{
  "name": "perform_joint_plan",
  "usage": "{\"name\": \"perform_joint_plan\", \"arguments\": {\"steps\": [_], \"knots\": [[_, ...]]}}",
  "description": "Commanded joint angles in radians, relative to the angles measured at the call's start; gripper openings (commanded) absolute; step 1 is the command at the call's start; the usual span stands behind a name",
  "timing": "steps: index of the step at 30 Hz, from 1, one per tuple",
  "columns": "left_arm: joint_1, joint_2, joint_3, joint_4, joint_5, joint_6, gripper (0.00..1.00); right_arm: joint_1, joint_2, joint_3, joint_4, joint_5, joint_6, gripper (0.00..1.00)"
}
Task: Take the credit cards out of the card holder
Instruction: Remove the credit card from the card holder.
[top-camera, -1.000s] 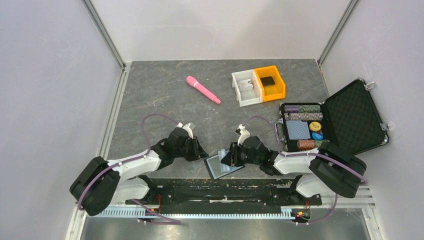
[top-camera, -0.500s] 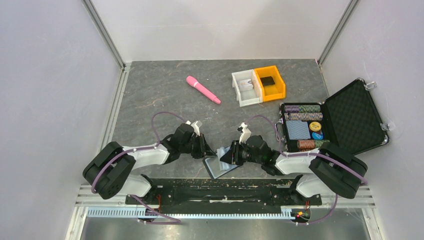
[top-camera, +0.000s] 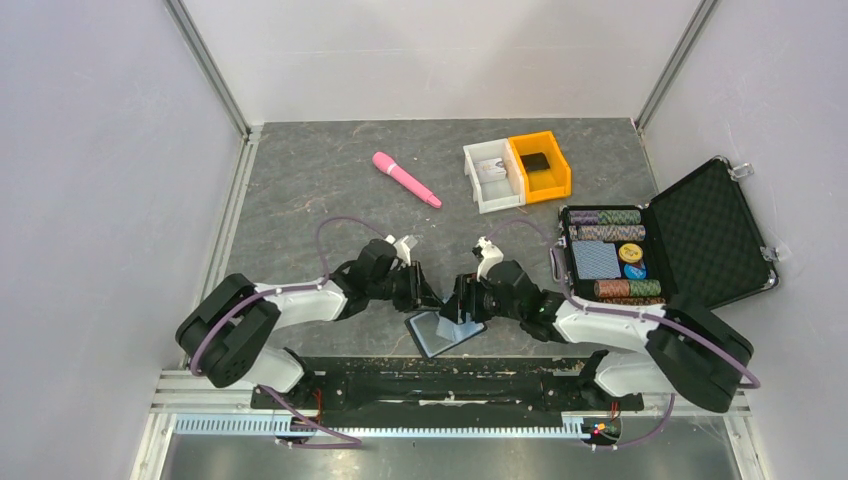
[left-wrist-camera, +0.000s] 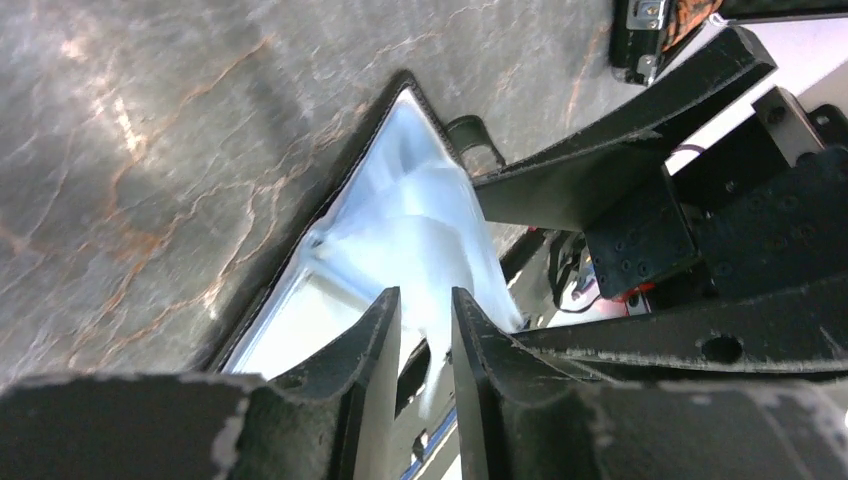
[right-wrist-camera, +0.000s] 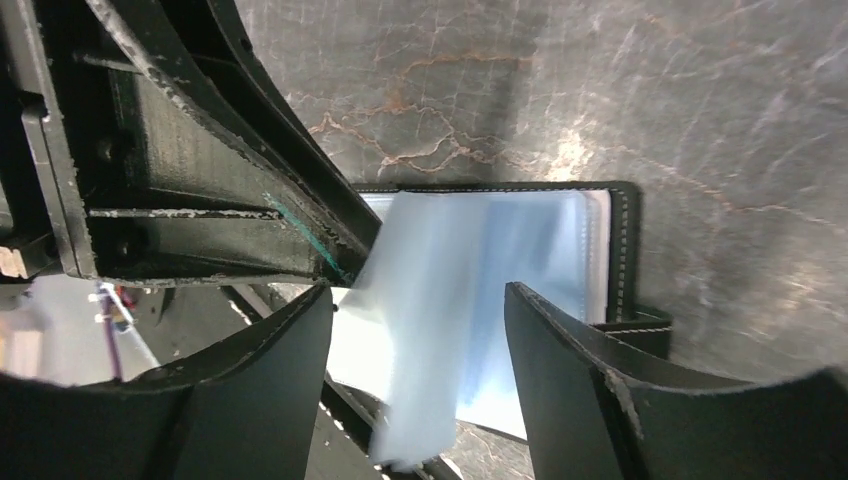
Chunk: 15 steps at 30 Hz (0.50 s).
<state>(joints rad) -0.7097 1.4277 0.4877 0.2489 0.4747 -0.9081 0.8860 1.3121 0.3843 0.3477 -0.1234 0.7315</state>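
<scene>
L tool (left-wrist-camera: 427, 300) slightly apart, R tool (right-wrist-camera: 418, 300) wide, both arms low.

Left gripper (top-camera: 425, 298) and right gripper (top-camera: 459, 308) meet tip to tip over the card holder (top-camera: 443, 334), hardly any gap between them; open briefcase (top-camera: 700, 235) walls the right side; white bin (top-camera: 490, 178), orange bin (top-camera: 541, 166) and pink stick (top-camera: 405, 180) stand far-centre; table (top-camera: 290, 190) open on the far left.

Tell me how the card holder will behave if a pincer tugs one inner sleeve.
The sleeve looks thin and glossy and bends up off the card holder, so probably floppy and slippery. The holder lies flat and small on the table, so likely light: it may slide or lift unless pinned.
</scene>
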Motion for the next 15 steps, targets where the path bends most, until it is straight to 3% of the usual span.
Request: {"name": "perform_joint_plan", "arguments": {"steps": [1, 9, 15], "knots": [[-0.043, 0.039, 0.070, 0.043, 0.049, -0.039, 0.33, -0.004, -0.097, 0.107, -0.273, 0.195, -0.129, 0.68], [-0.095, 0.130, 0.129, 0.113, 0.056, -0.085, 0.34, -0.004, -0.255, 0.172, -0.464, 0.260, -0.203, 0.73], [-0.096, 0.151, 0.156, 0.076, 0.011, -0.087, 0.34, 0.002, -0.295, 0.127, -0.356, 0.097, -0.195, 0.52]]}}
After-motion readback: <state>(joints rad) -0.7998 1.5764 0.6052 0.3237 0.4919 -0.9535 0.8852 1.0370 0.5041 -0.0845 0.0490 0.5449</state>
